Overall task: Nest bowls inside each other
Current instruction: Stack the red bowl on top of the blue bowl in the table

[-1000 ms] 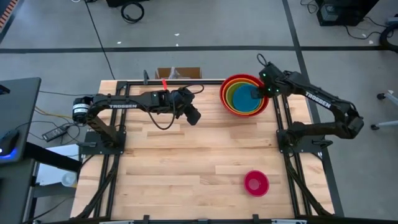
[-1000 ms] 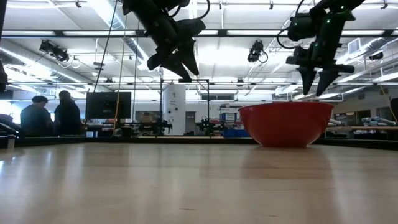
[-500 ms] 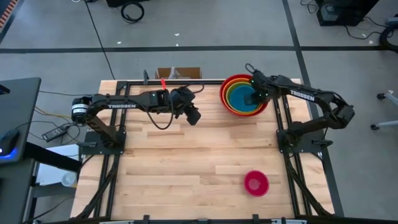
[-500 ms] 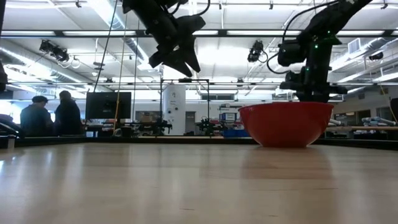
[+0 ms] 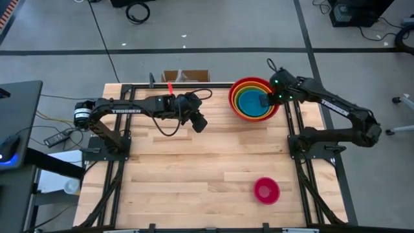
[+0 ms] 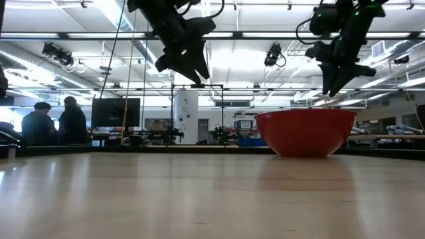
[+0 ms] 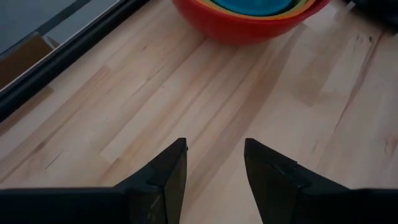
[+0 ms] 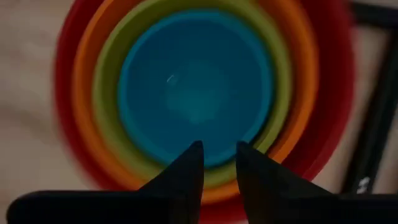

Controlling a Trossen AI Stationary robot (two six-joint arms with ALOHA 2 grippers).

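Blue bowl innermost in red bowl

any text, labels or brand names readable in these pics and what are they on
"TROSSEN" on the left arm, white letters along its link in the high view.
"TROSSEN" on the right arm, white letters along its link, small but legible.
White marks on a dark frame bar in the right wrist view: too blurred to read.
Signs in the room behind the table in the low view: too small to read.
No text on the nested bowls or the pink bowl.
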